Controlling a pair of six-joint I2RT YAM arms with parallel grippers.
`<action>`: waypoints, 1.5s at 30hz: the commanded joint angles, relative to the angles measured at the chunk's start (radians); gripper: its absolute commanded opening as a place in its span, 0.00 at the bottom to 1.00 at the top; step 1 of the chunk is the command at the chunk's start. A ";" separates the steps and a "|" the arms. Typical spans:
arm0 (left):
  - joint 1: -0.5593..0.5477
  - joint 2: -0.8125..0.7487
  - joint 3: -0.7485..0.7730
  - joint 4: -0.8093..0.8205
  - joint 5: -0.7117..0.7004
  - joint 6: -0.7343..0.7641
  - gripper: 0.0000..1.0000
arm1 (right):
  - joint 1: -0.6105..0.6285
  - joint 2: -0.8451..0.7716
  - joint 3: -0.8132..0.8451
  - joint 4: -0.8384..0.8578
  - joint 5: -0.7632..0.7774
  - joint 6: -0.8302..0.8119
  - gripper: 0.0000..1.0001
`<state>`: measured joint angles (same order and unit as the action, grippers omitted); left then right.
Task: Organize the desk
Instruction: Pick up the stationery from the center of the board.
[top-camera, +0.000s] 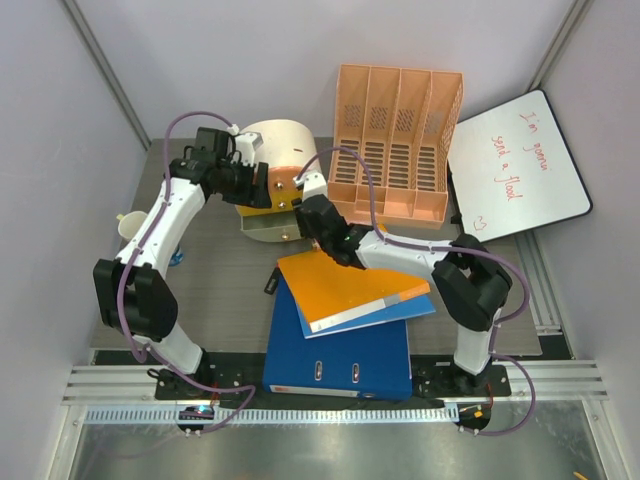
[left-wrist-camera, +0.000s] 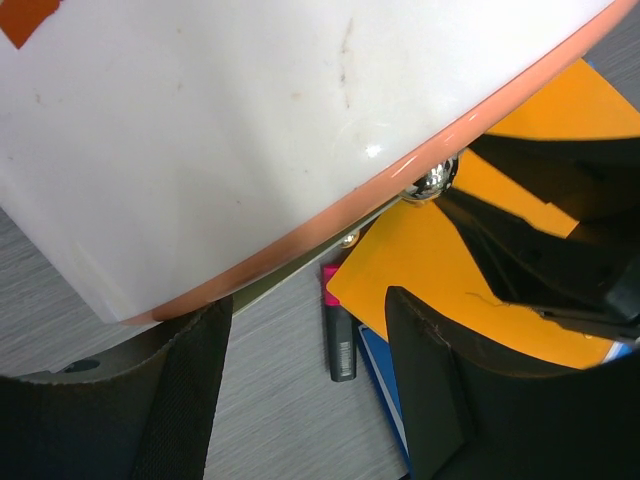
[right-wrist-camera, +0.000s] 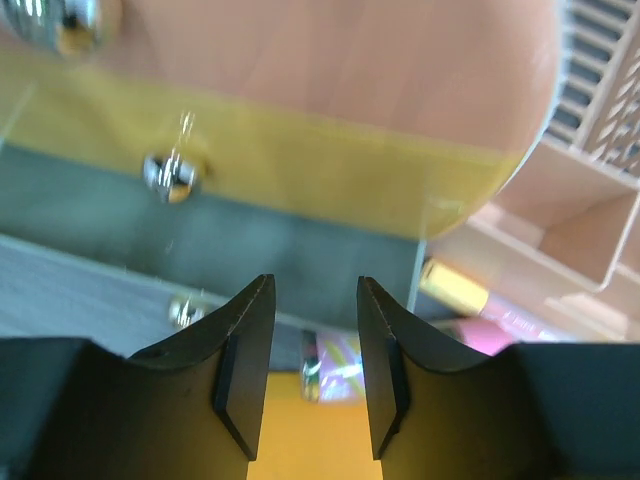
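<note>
1. The table (top-camera: 220, 290) fills the middle of the top view. It is dark grey wood grain, with a black strip and a metal rail along its near edge by the arm bases.
2. A white drum (top-camera: 275, 150) with a peach rim sits at the back, left of centre, on a yellow see-through base (top-camera: 262, 232).
3. Just right of the drum stands a peach file rack (top-camera: 395, 150). Right of that a whiteboard (top-camera: 515, 165) with red writing lies tilted, partly over the table's edge.
4. A blue binder (top-camera: 340, 350) lies near the front edge. An orange folder (top-camera: 345, 285) lies askew on top of it.
5. A black marker (top-camera: 272, 285) with a pink end lies on the table just left of the folder.
6. A cup (top-camera: 128, 228) stands at the left edge, beside the left arm (top-camera: 170, 215).
7. The left jaws are at the drum's near side. Their fingers (left-wrist-camera: 185, 400) stand wide apart with table and the marker in view between them. The drum's rim passes just over one fingertip; whether they touch I cannot tell.
8. The right arm (top-camera: 410, 255) reaches across the folder to the base. Its jaws are narrow, with the fingers (right-wrist-camera: 240, 380) a small gap apart and holding nothing. They face the yellow base and its metal knobs.
</note>
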<state>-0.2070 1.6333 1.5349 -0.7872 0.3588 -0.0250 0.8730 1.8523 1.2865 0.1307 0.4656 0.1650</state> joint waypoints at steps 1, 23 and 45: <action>0.004 -0.007 0.034 0.063 -0.015 -0.004 0.63 | 0.037 -0.059 -0.059 0.083 -0.022 0.048 0.43; 0.003 -0.015 0.034 0.057 -0.034 0.019 0.63 | 0.044 0.108 0.073 0.095 -0.036 0.044 0.43; 0.026 0.037 0.100 0.063 -0.038 0.002 0.63 | 0.103 0.028 -0.035 0.041 -0.044 0.071 0.41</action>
<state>-0.1886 1.6661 1.6009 -0.7773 0.3244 -0.0219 0.9562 1.9240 1.2713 0.2073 0.4278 0.2169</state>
